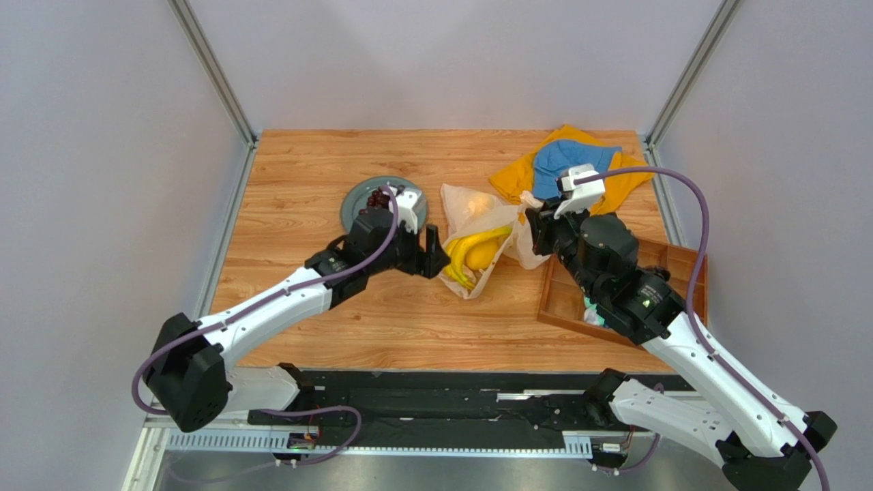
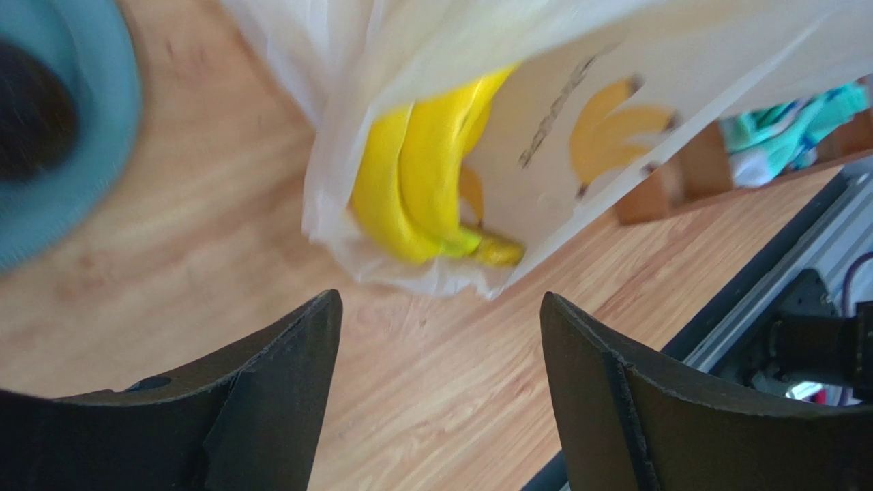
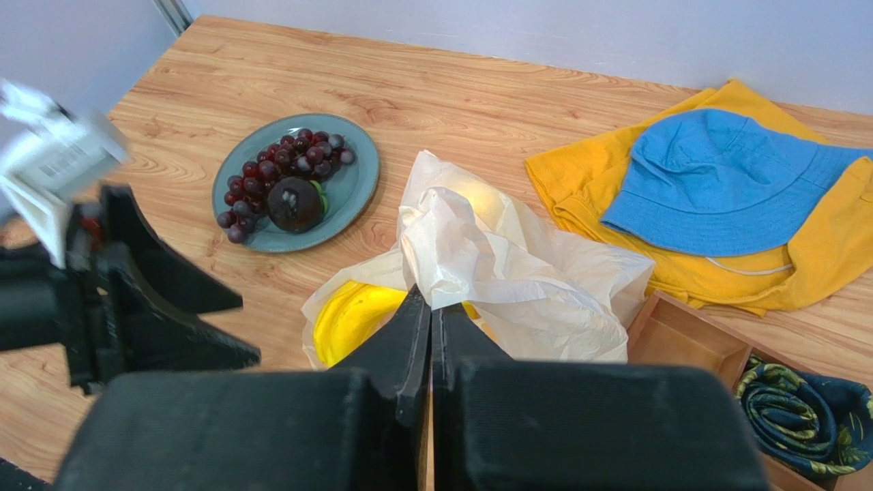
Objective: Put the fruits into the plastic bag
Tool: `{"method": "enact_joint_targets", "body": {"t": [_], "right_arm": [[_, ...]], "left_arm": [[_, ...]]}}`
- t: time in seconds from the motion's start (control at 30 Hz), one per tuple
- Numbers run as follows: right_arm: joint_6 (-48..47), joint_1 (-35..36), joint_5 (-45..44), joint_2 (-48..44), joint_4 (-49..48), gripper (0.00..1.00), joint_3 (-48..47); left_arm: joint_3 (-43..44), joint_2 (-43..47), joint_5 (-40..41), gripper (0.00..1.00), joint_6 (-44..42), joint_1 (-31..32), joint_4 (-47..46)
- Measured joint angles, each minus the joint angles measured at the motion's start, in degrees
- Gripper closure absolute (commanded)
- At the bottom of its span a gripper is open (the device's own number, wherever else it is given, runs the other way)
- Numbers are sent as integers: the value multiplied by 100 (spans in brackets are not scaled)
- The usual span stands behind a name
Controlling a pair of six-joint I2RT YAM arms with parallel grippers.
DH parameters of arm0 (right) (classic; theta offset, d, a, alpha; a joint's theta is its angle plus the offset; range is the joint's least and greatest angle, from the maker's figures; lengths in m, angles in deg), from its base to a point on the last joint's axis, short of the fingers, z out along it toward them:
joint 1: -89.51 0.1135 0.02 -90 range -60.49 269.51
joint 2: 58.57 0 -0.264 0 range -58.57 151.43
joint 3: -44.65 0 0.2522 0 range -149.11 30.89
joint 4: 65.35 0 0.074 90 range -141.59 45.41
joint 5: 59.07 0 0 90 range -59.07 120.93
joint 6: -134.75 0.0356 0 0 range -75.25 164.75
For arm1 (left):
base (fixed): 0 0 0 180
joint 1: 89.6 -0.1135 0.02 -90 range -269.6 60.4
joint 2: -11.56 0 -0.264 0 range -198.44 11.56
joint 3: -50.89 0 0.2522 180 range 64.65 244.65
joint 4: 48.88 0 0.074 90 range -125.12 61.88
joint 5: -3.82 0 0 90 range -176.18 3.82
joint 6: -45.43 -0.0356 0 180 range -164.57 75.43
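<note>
Grey walls (image 1: 102,153) enclose a light wooden tabletop (image 1: 307,174) bearing the plastic bag (image 1: 502,215).

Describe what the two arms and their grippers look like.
Both arms have white link shells with black joints; the left arm and right arm each carry a looping lilac cable. A white camera block sits at each wrist. The left gripper and right gripper have black, wedge-shaped fingers.

The top camera looked down from high behind the near edge over the whole table (image 1: 307,174). The left wrist camera hung close to the plastic bag (image 2: 717,61); the right wrist one looked across it toward the plate (image 3: 354,194). All shared the bag.
</note>
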Motion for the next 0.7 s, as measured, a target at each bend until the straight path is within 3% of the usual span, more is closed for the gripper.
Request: {"method": "enact_joint_targets", "body": {"t": [0.17, 0.7], "right_arm": [[0, 0, -2, 0, 2, 100, 0], [0, -15, -24, -2, 9, 100, 0]], "left_arm": [[-774, -81, -46, 28, 494, -17, -87], [-1189, -1137, -254, 42, 1248, -343, -1375]]}}
